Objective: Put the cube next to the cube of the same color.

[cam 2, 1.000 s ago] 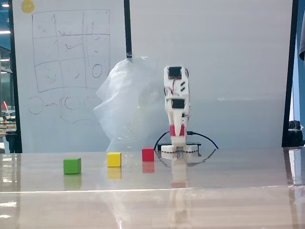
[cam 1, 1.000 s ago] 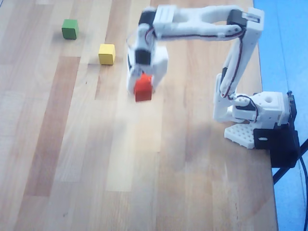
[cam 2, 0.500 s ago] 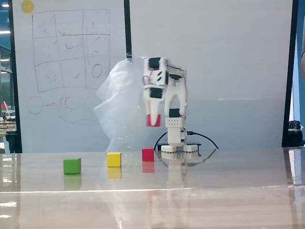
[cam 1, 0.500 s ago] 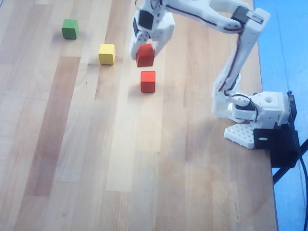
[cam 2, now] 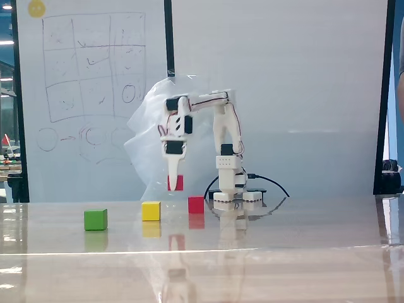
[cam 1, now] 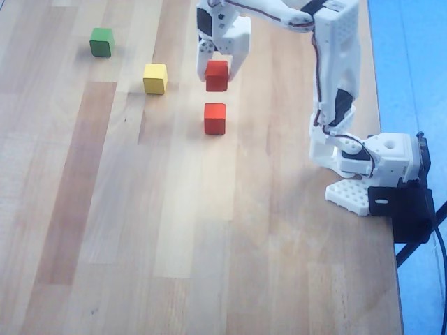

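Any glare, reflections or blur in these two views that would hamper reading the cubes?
Overhead view: even daylight, soft focus, a pale washed-out band on the table, cubes clear. Fixed view: the glossy table mirrors the cubes and arm, with glare streaks in front; the held red cube still reads against the bright wall.

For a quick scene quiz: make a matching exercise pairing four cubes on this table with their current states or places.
Things:
1. green cube
2. yellow cube
3. red cube in the gripper
4. other red cube

States:
A. resting on the table, near the arm's base in the fixed view
B. held above the table
C. farthest left in the overhead view
D. between green and red cubes

Pairs: 1-C, 2-D, 3-B, 4-A
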{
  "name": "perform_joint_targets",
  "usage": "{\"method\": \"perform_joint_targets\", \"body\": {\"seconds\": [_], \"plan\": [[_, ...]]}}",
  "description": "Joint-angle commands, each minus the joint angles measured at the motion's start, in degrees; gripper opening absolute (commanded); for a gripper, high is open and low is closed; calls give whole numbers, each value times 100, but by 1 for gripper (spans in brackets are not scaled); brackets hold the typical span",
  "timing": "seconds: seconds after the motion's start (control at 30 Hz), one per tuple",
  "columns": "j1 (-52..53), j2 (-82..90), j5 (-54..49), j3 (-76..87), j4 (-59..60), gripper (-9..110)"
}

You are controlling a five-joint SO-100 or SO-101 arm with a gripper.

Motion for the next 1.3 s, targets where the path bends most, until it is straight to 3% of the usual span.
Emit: {"method": "perform_joint_targets", "body": {"seconds": [0.0,0.8,1.13,1.27], "plan": [[123,-141,-18,-589,-193,0],[70,-1345,-18,-598,-1292,0],[132,-1239,-18,-589,-940,26],[105,-896,26,-606,-501,27]]}}
